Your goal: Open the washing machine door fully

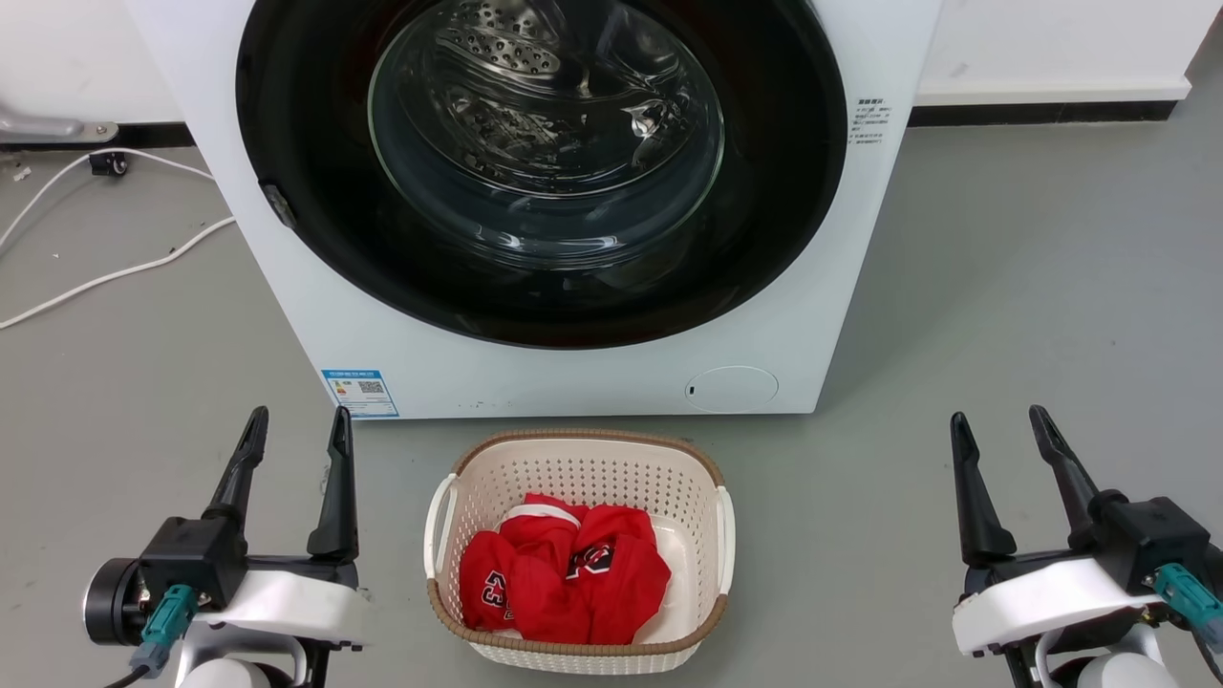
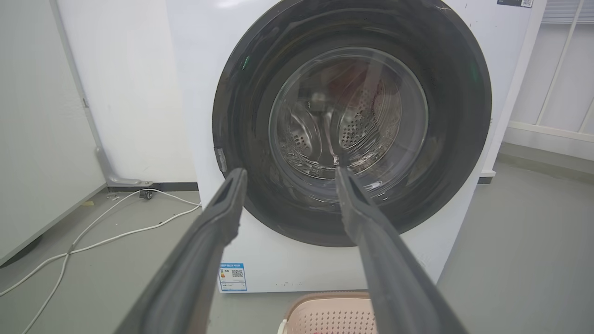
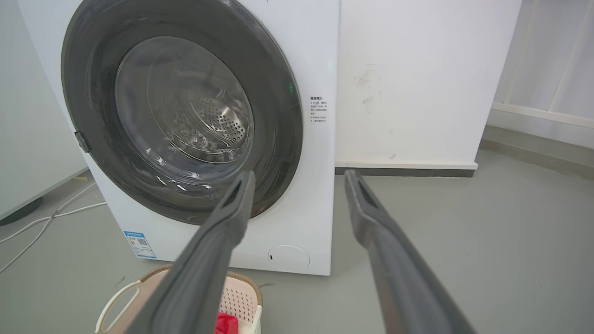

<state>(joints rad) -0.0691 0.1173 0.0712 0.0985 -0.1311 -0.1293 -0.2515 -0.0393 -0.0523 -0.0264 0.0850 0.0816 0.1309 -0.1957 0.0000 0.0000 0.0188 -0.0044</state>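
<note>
The grey floor (image 1: 1003, 287) runs from far to near. The white washing machine (image 1: 573, 382) stands at the far centre, before a white wall. The washing machine door (image 1: 545, 172), a glossy black ring round a clear domed glass, covers most of the machine's front and lies shut, flush with it. Through the glass you can see the perforated steel drum. Just near of the machine's base, not touching it, stands a cream laundry basket (image 1: 588, 438) holding a crumpled red jersey (image 1: 564, 573). Your left gripper (image 1: 299, 416) rests at the near left and your right gripper (image 1: 998, 418) at the near right, both well apart from the door, jaws spread and empty. White cables (image 1: 115, 277) trail over the floor at the far left. A blue label (image 1: 360, 392) marks the machine's lower left corner, a round cover (image 1: 732, 389) its lower right. A small grey catch (image 1: 279, 204) sits on the door's left rim.
</note>
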